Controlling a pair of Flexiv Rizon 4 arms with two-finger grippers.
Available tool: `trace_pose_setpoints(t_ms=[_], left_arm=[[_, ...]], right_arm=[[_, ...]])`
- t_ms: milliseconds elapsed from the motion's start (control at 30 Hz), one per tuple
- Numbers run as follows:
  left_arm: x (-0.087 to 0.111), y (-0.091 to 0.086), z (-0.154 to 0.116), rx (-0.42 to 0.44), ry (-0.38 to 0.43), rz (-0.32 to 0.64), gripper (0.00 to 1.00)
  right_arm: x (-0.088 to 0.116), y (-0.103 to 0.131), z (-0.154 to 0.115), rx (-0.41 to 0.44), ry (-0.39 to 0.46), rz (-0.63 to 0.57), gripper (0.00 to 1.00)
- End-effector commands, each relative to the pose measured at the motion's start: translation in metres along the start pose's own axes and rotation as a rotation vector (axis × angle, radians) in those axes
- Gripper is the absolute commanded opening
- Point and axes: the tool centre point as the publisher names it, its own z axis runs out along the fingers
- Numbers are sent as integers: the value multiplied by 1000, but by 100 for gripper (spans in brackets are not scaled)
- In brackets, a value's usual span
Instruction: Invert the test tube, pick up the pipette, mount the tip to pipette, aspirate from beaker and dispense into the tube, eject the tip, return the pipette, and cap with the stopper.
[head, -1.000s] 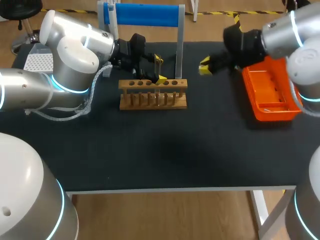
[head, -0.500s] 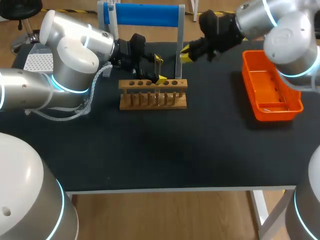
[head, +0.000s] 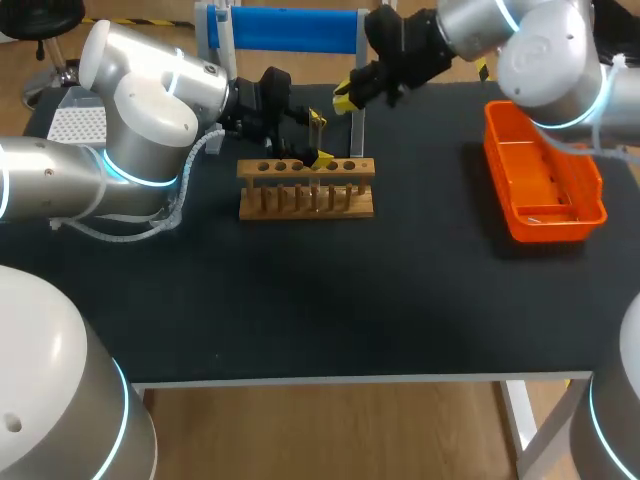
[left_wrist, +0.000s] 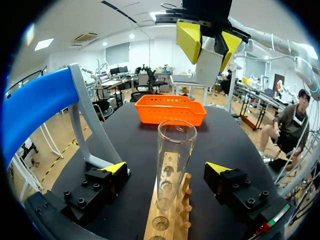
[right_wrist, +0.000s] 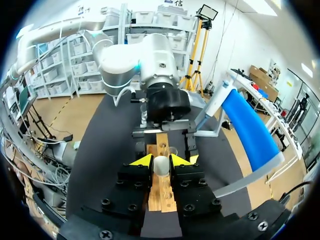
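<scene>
Hovering above the test tube, right pincer clenched the stopper; left pincer stood released, flanking it untouched. Off-centre descent might tip the unsupported glass.

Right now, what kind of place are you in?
Probably a science lab bench for robots: a glass test tube stands in a wooden rack, and my right gripper holds a white stopper.

Test tube upright in rack; white stopper in right tool.
</scene>
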Motion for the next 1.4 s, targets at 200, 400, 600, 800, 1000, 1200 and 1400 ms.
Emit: trace_pose_setpoints(t_ms=[200,400,600,800,1000,1200,1400], left_arm=[[0,0,0,-1,2,0,100],[0,0,0,-1,2,0,100],[0,0,0,-1,2,0,100],[0,0,0,-14,1,2,100],[1,-1,3,-43,9,17,100],[2,-3,2,-43,8,32,100],[3,-4,2,-61,8,47,100]], right_arm=[[-9,12,13,23,17,-12,0],[-10,14,15,23,19,-15,0],[-11,14,14,23,16,-14,0],[-11,13,14,23,15,-15,0],[-12,13,15,26,13,-17,0],[-13,12,14,29,11,-18,0],[-14,11,14,30,8,-18,0]])
